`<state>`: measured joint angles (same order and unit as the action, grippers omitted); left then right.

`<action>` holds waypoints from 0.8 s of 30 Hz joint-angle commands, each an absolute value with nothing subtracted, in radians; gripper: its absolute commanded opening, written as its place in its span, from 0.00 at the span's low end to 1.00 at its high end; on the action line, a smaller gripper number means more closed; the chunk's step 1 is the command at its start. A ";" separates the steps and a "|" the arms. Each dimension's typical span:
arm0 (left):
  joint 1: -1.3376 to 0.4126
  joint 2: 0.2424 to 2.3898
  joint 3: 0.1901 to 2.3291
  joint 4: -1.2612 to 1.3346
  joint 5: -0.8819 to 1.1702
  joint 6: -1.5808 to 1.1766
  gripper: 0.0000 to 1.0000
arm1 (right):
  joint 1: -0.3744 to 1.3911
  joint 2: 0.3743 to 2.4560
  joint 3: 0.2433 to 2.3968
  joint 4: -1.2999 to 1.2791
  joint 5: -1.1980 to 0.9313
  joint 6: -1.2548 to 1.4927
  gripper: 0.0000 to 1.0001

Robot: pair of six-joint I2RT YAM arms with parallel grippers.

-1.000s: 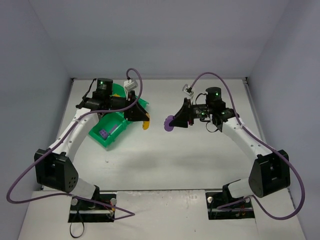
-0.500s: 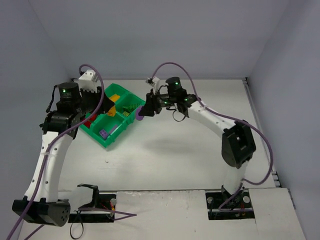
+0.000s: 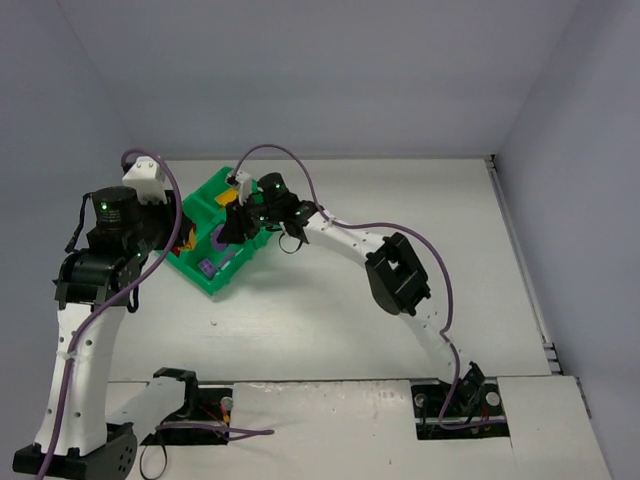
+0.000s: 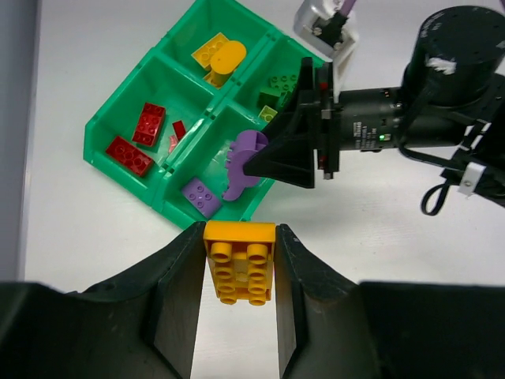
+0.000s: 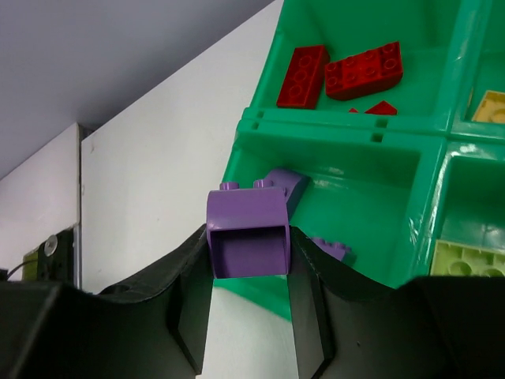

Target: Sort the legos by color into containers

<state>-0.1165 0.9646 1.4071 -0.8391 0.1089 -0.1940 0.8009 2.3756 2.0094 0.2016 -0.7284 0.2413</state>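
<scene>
While left gripper (image 4: 238, 259) clamps yellow brick (image 4: 239, 276) above table (image 4: 371, 245), just off tray's (image 5: 339, 125) near corner, we see right gripper (image 5: 248, 246) gripping purple brick (image 5: 248, 229) over corner compartment (image 5: 363, 201), purple legos (image 4: 200, 196) inside.

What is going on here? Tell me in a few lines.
Two robot arms are sorting lego bricks by color into a green tray. The right gripper holds a purple brick over the edge of the compartment that has purple pieces in it. The left gripper holds a yellow brick above the table, just off the tray. Red bricks, yellow pieces and green bricks lie in the other three compartments.
</scene>
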 commanded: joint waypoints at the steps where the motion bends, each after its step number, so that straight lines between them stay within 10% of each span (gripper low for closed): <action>1: -0.120 0.973 1.413 -0.831 0.074 -0.209 0.00 | 0.810 2.393 2.114 0.310 -0.693 0.293 0.35; 8: -0.120 1.034 1.433 -0.789 0.100 -0.204 0.00 | 0.793 2.373 2.108 0.330 -0.675 0.298 0.76; 24: -0.117 1.520 1.685 -0.499 0.107 -0.152 0.00 | 0.421 1.622 1.370 0.270 -0.548 0.295 0.81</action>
